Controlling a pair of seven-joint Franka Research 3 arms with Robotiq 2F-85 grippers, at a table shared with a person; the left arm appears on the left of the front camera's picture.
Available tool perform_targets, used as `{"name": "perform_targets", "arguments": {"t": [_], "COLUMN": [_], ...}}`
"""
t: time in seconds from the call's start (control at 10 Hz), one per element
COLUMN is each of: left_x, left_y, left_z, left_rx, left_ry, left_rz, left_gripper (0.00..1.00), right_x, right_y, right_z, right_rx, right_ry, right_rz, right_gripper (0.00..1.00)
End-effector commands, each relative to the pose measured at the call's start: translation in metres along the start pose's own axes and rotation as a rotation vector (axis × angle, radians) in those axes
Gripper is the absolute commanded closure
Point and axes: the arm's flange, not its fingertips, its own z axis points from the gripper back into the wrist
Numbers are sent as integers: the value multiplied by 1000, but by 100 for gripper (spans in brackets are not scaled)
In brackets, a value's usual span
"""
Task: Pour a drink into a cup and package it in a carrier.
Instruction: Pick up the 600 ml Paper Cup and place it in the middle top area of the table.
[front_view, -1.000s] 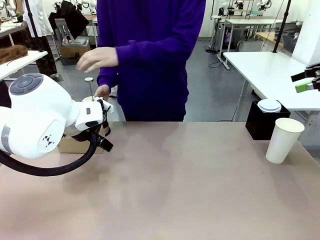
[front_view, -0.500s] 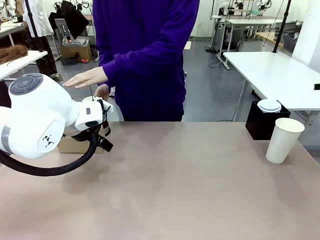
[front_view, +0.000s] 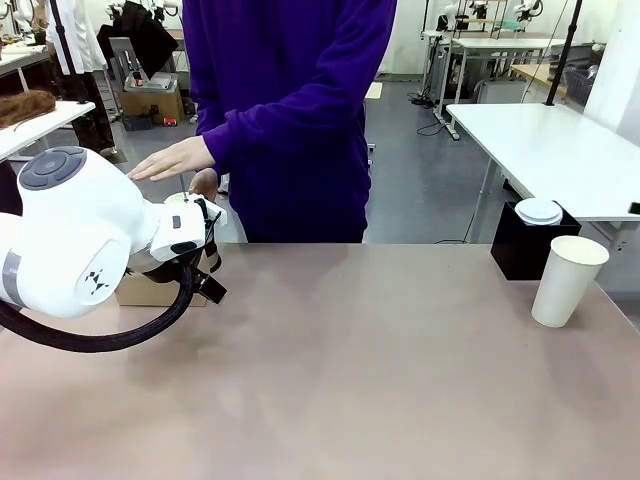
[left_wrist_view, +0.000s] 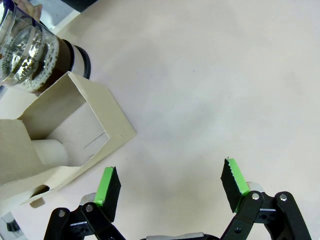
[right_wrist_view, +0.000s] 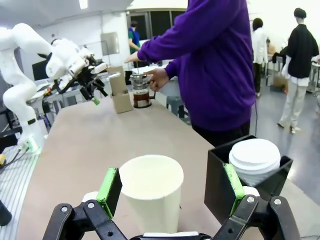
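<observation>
My left gripper (left_wrist_view: 170, 182) hangs open over bare table, next to the brown cardboard carrier (left_wrist_view: 65, 130). A white rounded thing (left_wrist_view: 50, 152) sits in one carrier pocket. Beyond the carrier stands the glass pitcher (left_wrist_view: 30, 55) with the dark drink (left_wrist_view: 61, 54) in it. My right gripper (right_wrist_view: 171, 187) is open, and the tall white cup (right_wrist_view: 150, 192) stands upright just ahead, between its fingers and apart from them. In the front view the cup (front_view: 567, 280) is at the table's right edge. The person's hand (right_wrist_view: 157, 80) holds the pitcher (right_wrist_view: 141, 95) beside the carrier (right_wrist_view: 120, 97).
A black box (front_view: 520, 245) with white lids (front_view: 539, 211) stands beside the cup. My left arm (front_view: 80, 235) covers most of the carrier (front_view: 150, 290) in the front view. The person in a purple top (front_view: 290, 110) stands at the far edge, one flat hand (front_view: 175, 158) above the pitcher.
The person's raised hand has flattened and dropped a little. My right gripper's fingers, at the front view's right edge a second ago, have left that view. The left arm has not moved.
</observation>
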Motion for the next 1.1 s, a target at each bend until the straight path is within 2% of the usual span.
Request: {"name": "perform_targets", "arguments": {"t": [0.0,0.4,1.0], "left_x": [0,0,0], "left_y": [0,0,0], "left_z": [0,0,0], "left_rx": [-1,-1,-1], "left_ry": [-1,-1,-1], "left_rz": [0,0,0], "left_gripper": [0,0,0], "right_x": [-12,-51,-87], "right_y": [-4,5,14], "right_z": [10,5,-31], "right_rx": [-14,-25,-37], "right_ry": [-36,16,20], "right_rz": [45,30,-40], "right_gripper": [0,0,0]}}
